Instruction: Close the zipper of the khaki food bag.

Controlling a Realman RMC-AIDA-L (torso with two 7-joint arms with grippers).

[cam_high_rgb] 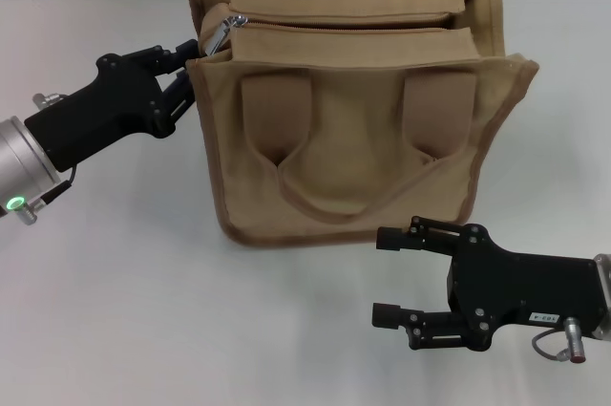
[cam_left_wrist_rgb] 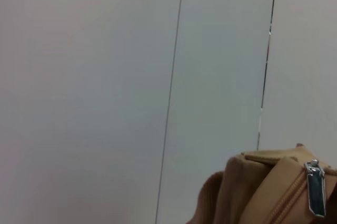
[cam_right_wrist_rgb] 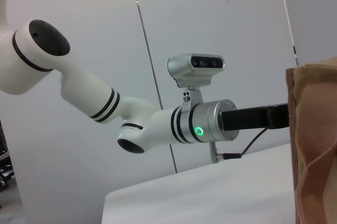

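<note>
From the head, the khaki food bag (cam_high_rgb: 358, 119) stands on the desk (cam_high_rgb: 115, 310). The left gripper (cam_high_rgb: 191, 67) fingers reach its zipper (cam_high_rgb: 221, 33); grip unclear. The right gripper (cam_high_rgb: 387, 277) is released. Left wrist: pull tab (cam_left_wrist_rgb: 316, 192). Right wrist: bag edge.

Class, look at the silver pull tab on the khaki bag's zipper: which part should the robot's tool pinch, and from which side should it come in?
Pinch the flat pull tab of the zipper across its two broad faces. It hangs at the left end of the khaki food bag, so approach from the robot's left, where the left tool already sits. The track runs rightward, so that grip probably suits pulling along it.
</note>
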